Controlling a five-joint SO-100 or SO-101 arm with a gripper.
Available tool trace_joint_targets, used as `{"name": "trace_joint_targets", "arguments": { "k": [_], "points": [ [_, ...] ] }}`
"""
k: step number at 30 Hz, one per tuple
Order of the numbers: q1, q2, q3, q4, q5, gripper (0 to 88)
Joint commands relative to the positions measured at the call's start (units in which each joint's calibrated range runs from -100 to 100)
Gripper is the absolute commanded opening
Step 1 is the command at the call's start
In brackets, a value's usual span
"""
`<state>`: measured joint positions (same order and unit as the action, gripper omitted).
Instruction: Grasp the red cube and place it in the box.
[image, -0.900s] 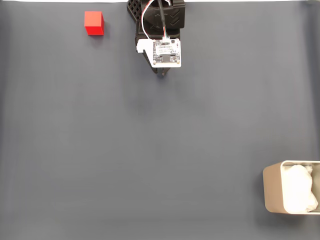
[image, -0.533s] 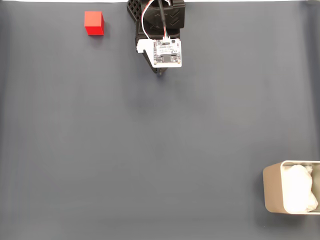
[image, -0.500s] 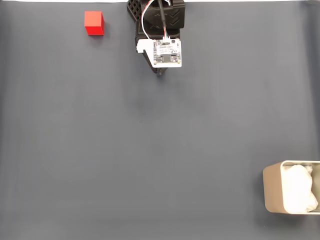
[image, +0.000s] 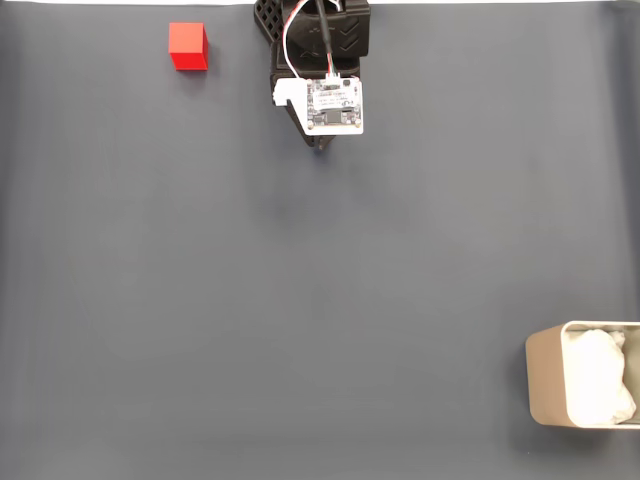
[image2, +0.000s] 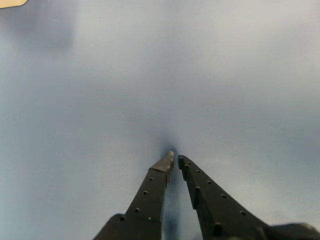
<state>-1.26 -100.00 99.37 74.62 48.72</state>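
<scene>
My claw (image2: 175, 161) was closed, tips nearly touching, with nothing between them, pointing down at the bare dark grey table mat (image: 300, 300). In the fixed view my arm sat at the top centre of the mat, its white circuit board (image: 333, 105) facing the camera. The red cube (image: 188, 46) lay near the top edge, off to the left of my claw in that view and well apart from it, resting flat and square to the mat's edges. I judged that reaching it would call for a swing toward that side and parted fingers. The box (image: 545, 375) stood in the far lower right corner, well apart from both. It held only white lumpy padding (image: 598, 388), no cube.
</scene>
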Motion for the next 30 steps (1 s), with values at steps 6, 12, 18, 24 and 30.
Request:
{"name": "trace_joint_targets", "arguments": {
  "k": [6,12,18,24,30],
  "points": [
    [0.6,0.0,0.5,1.3,0.5,0.0],
    [0.6,0.0,0.5,1.3,0.4,0.0],
    [0.6,0.0,0.5,1.3,0.3,0.0],
    [0.6,0.5,0.0,-8.2,-0.8,0.0],
    [-3.1,12.2,-18.5,-21.8,-0.6,0.0]
  ]
}}
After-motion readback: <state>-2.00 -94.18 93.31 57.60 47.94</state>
